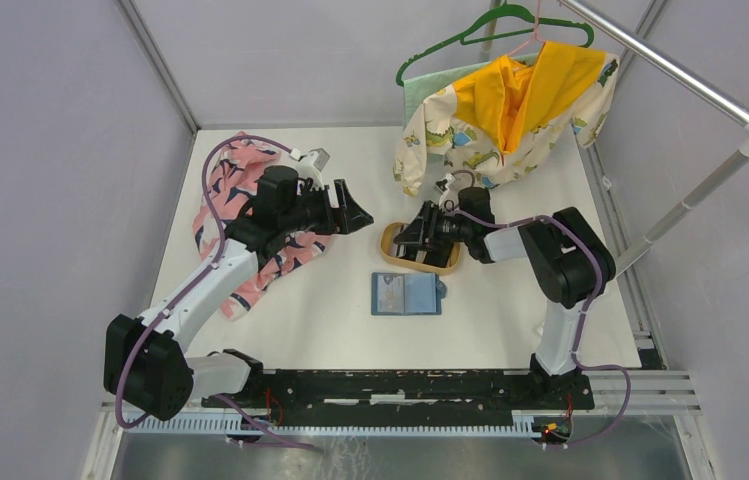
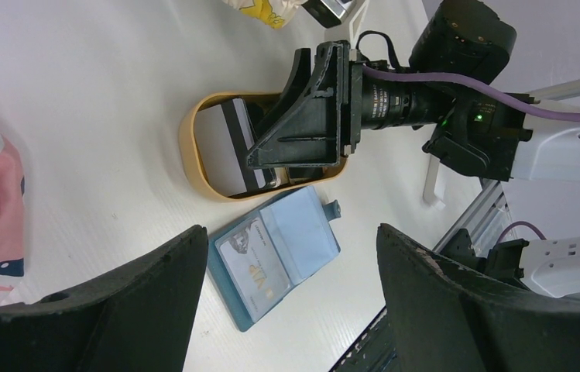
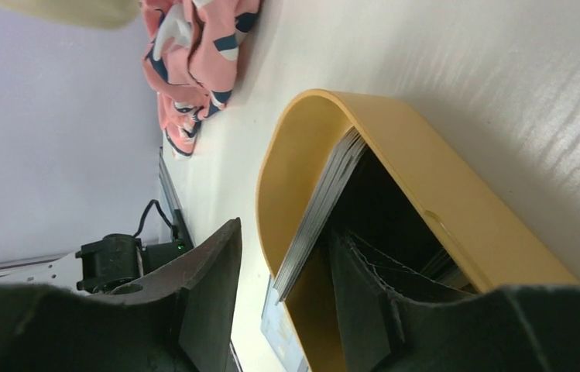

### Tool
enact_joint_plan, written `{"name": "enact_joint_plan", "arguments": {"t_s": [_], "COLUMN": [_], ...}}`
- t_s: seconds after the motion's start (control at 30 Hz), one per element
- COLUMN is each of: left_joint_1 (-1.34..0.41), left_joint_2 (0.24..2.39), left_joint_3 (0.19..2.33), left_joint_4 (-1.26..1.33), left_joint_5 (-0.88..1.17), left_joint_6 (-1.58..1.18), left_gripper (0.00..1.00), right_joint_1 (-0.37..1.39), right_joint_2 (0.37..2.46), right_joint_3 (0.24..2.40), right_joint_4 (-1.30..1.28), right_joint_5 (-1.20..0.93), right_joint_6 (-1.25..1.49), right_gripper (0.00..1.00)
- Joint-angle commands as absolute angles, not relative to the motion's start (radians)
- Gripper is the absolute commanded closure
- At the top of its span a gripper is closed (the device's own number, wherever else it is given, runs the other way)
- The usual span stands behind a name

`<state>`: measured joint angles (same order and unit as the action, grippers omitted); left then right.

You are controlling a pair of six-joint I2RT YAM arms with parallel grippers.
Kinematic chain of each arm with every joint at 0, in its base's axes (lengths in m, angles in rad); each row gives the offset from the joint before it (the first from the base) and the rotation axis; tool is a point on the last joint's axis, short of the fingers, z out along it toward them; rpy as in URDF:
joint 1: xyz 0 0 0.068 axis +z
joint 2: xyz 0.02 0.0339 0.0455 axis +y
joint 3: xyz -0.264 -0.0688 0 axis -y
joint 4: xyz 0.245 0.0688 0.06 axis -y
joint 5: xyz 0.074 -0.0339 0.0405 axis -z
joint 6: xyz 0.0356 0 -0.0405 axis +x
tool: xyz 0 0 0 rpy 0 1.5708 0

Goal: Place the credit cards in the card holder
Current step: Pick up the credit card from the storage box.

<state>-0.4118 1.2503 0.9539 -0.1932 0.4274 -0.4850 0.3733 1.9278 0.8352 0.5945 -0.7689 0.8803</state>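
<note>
Thin flat dark and pale credit cards stand on edge as a tilted stack inside the tan oval wooden tray, leaning toward its curved wall. In the left wrist view the front one is pale with a dark stripe. The right gripper reaches into the tray with jaws parted, one finger on each side of the stack's lower edge and gaps on both sides, so it is probably lining up a pinch and not clamped yet. The small teal-blue bifold card holder lies opened flat on the white surface just beside the tray's near side, pockets up, likely so a card can slide straight in. One pale card looks already seated in a pocket. The left gripper hangs above the surface to the tray's left, spread wide and holding nothing, apparently parked out of the way. Further out are a crumpled pink patterned cloth under the left arm and, at the back, a dinosaur-print garment with yellow lining on a pink hanger. The cards in the stack can't be counted, the right gripper hides most of the tray floor, and the seated card's print is too small to read.
</note>
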Motion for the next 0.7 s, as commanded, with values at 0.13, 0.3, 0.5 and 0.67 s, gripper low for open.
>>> {"name": "enact_joint_plan", "arguments": {"t_s": [0.13,0.3,0.5,0.67], "left_joint_1": [-0.408,-0.408,-0.408,-0.408], "left_joint_2": [1.256,1.256,1.254,1.253], "left_joint_3": [0.957,0.957,0.960,0.962], "left_joint_4": [-0.178,-0.177,-0.182,-0.185], "left_joint_5": [0.466,0.467,0.464,0.465], "left_joint_6": [-0.472,-0.472,-0.469,-0.466], "left_gripper": [0.15,0.15,0.15,0.15], "right_joint_1": [0.391,0.394,0.384,0.364], "right_joint_2": [1.938,1.975,1.965,1.914], "right_joint_3": [0.942,0.948,0.930,0.903], "right_joint_4": [0.365,0.420,0.431,0.451], "right_joint_5": [-0.663,-0.729,-0.740,-0.747], "right_joint_6": [0.707,0.768,0.797,0.833], "right_gripper": [0.46,0.46,0.47,0.50]}}
